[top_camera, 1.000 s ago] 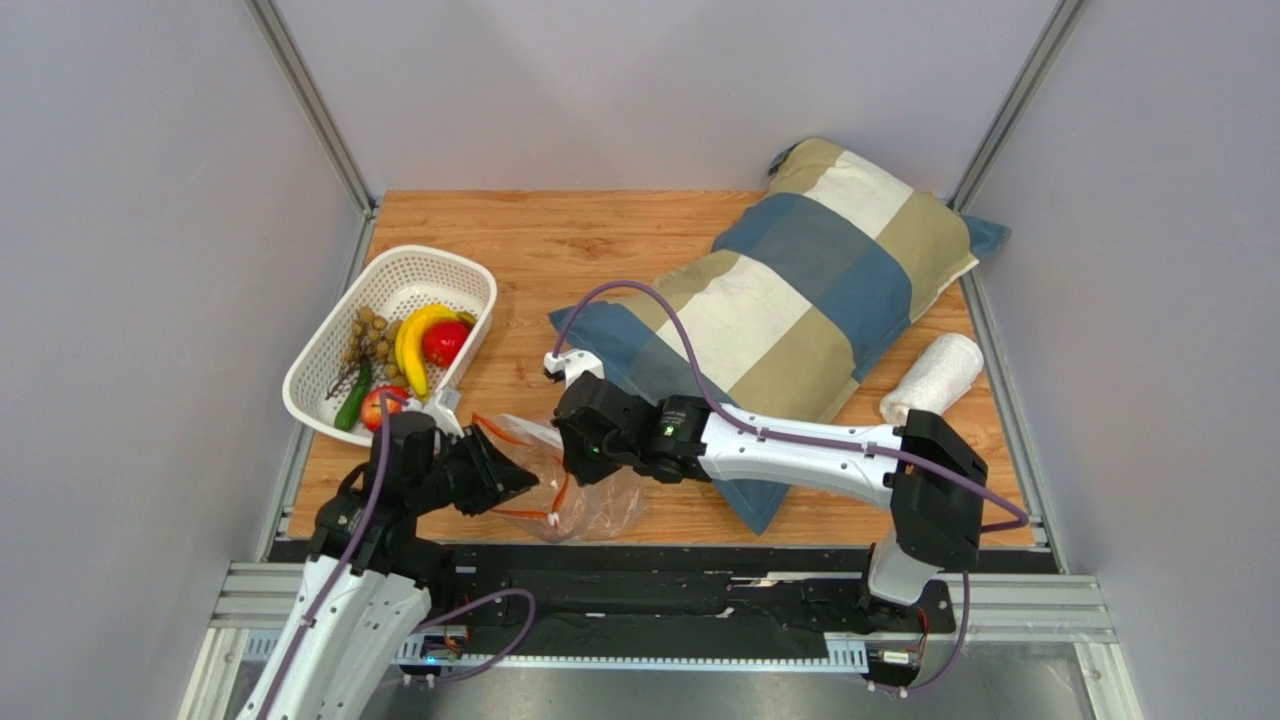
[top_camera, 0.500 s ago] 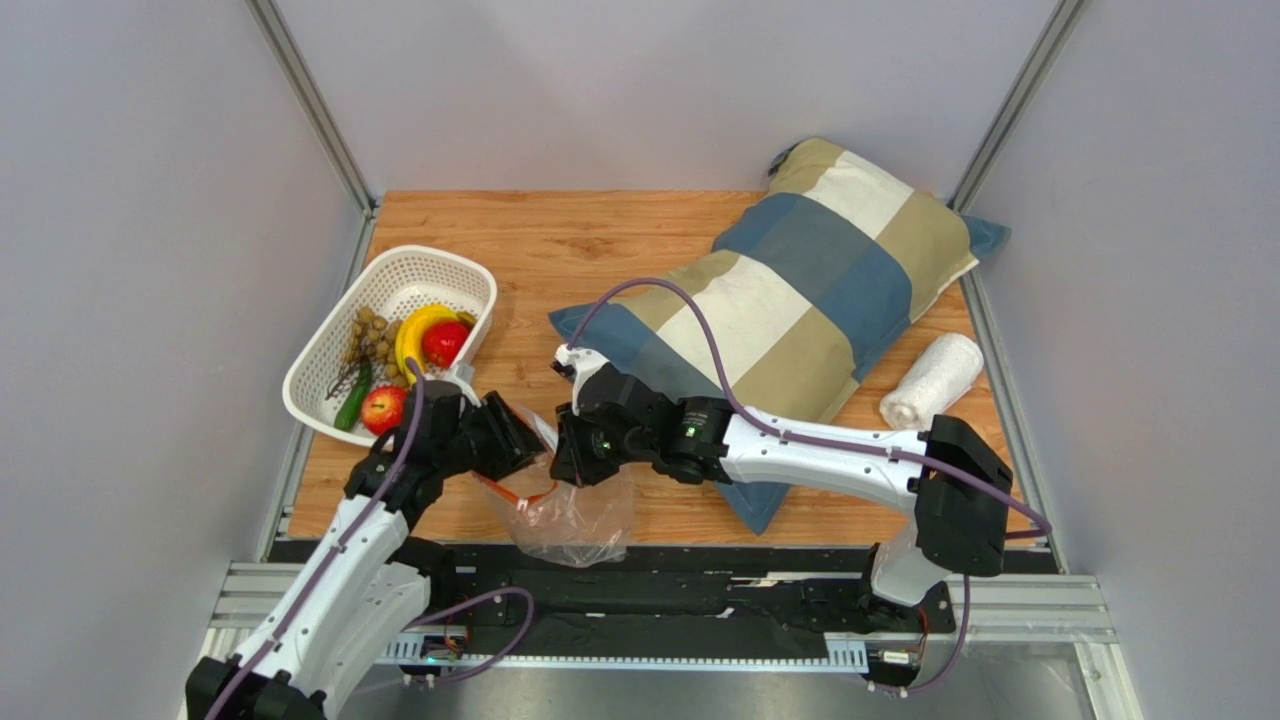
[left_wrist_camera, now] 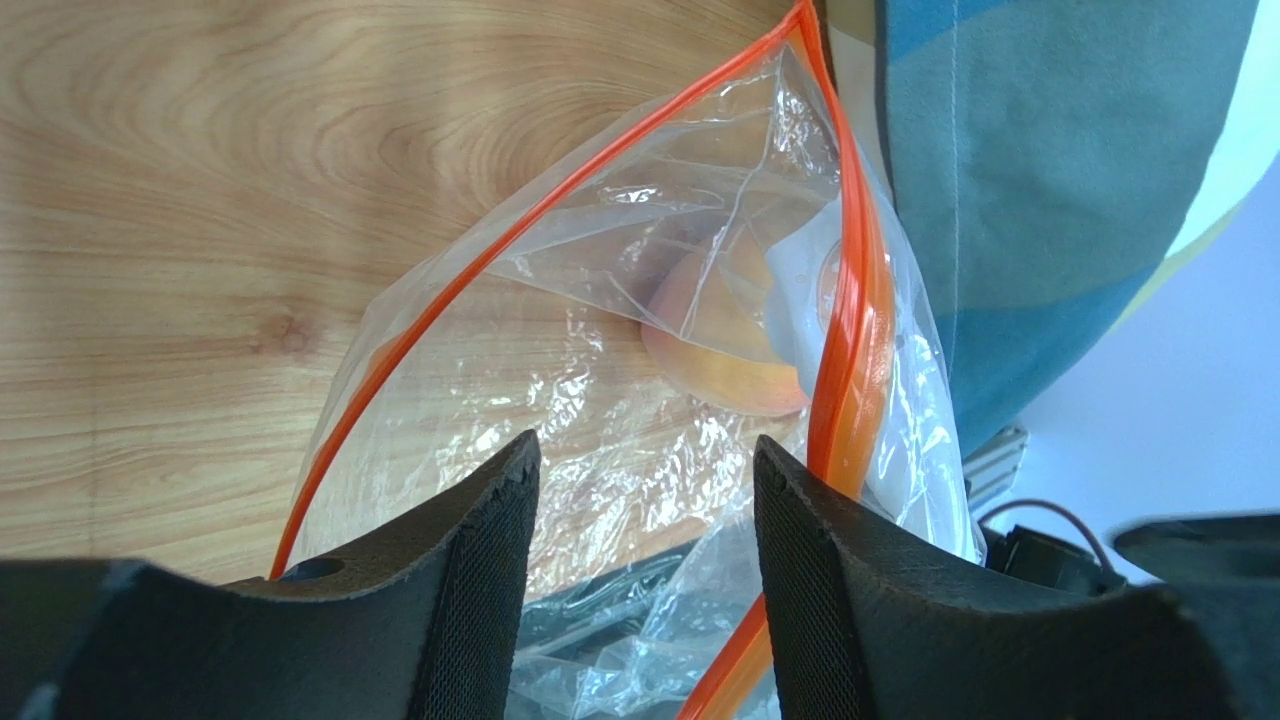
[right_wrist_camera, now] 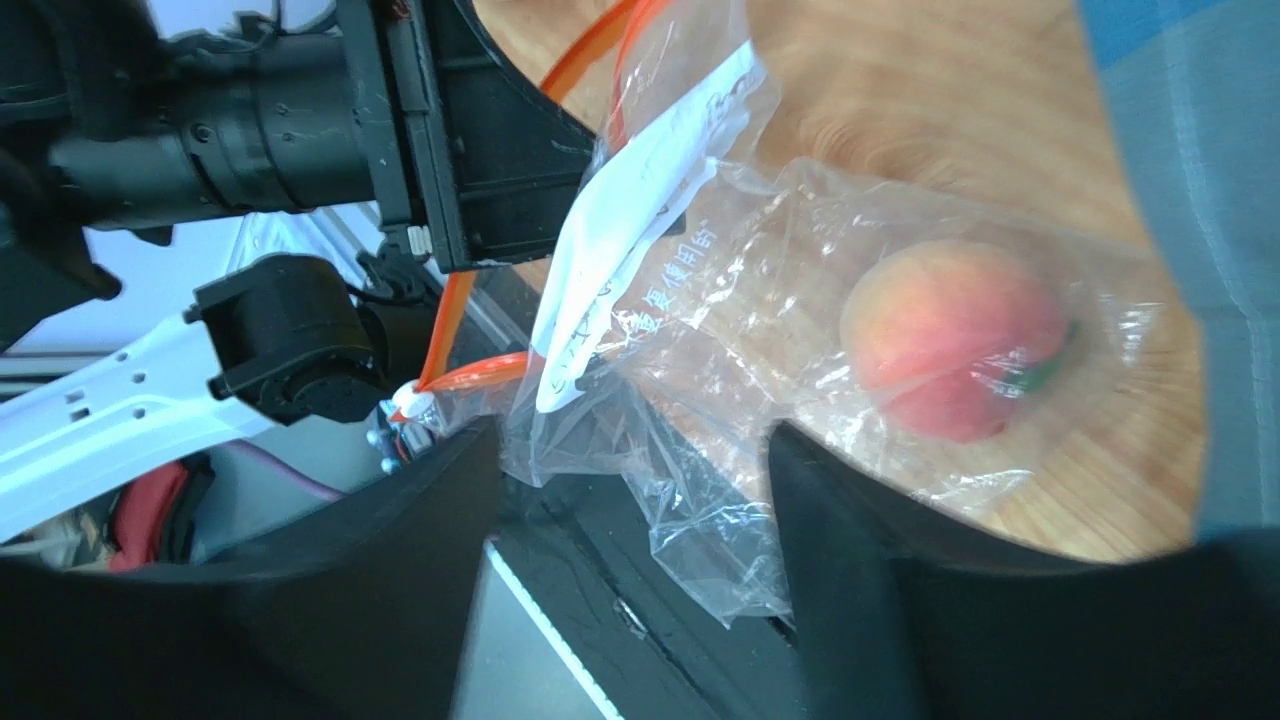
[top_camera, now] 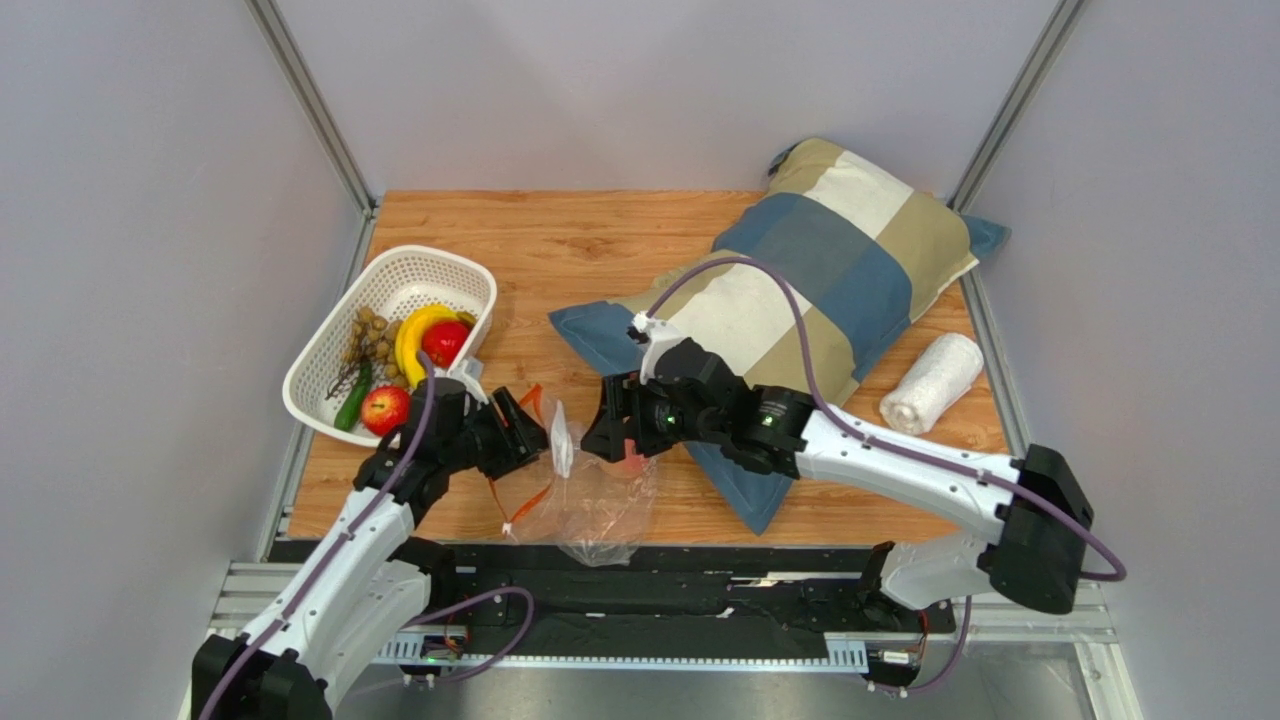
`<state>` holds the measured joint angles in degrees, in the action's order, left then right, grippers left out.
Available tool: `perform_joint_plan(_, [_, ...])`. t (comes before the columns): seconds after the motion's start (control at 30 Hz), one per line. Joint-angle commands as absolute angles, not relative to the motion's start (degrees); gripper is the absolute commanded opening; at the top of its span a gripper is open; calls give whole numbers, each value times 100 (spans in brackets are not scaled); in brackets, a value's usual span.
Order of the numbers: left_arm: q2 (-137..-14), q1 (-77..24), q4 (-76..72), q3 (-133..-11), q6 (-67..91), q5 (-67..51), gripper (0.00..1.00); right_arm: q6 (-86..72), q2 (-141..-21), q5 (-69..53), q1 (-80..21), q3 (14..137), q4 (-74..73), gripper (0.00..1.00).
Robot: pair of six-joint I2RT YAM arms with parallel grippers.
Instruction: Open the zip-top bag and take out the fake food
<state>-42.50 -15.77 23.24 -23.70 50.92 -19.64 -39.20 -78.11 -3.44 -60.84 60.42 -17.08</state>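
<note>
The zip-top bag (top_camera: pixel 579 503) lies crumpled at the table's near edge, its orange-red zipper strip (left_wrist_camera: pixel 852 323) parted. A peach (right_wrist_camera: pixel 947 338) sits inside it, next to the white label (right_wrist_camera: pixel 639 225). My left gripper (top_camera: pixel 523 420) is open just left of the bag's mouth, its fingers (left_wrist_camera: pixel 466 585) apart over the plastic. My right gripper (top_camera: pixel 609 428) is open at the bag's right side, nothing pinched between its fingers (right_wrist_camera: pixel 857 540). The rest of the fake food lies in the white basket (top_camera: pixel 406 258): banana (top_camera: pixel 412 336), red apples (top_camera: pixel 445 344), grapes (top_camera: pixel 368 336), green vegetable (top_camera: pixel 353 405).
A large checked pillow (top_camera: pixel 812 285) covers the right half of the table, its blue corner (left_wrist_camera: pixel 1052 180) close behind the bag. A rolled white towel (top_camera: pixel 932 378) lies at the far right edge. The bag overhangs the black front rail (top_camera: pixel 676 578).
Both grippers went from shut on the bag's mouth to open and let it go. The right gripper drew back to the right, the left shifted down, and the bag slumped.
</note>
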Motion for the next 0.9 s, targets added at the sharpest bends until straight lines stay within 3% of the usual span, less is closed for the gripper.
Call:
perform_joint_plan(0.0, [-4385,-1600,1837,-2320,4755,-2468,59,-3823,-7269,534,-5872,5670,-2021,58])
perform_joint_plan(0.07, [-4447,-1617,1802,-2312,4720,-2540,59,-3920,-7207,633,-5784,5327,-1969,40])
perform_joint_plan(0.17, [-4526,-1635,1697,-2294,4667,-2680,59,-4016,-7365,528,-5739,5011,-1672,29])
perform_joint_plan(0.53, [-4658,-1714,1653,-2312,4509,-2830,62,-4070,-8375,528,-5748,4834,-1101,22])
perform_joint_plan(0.87, [-5097,-1802,1064,-2329,4544,-2751,64,-3577,-9475,606,-5933,5686,-1107,20])
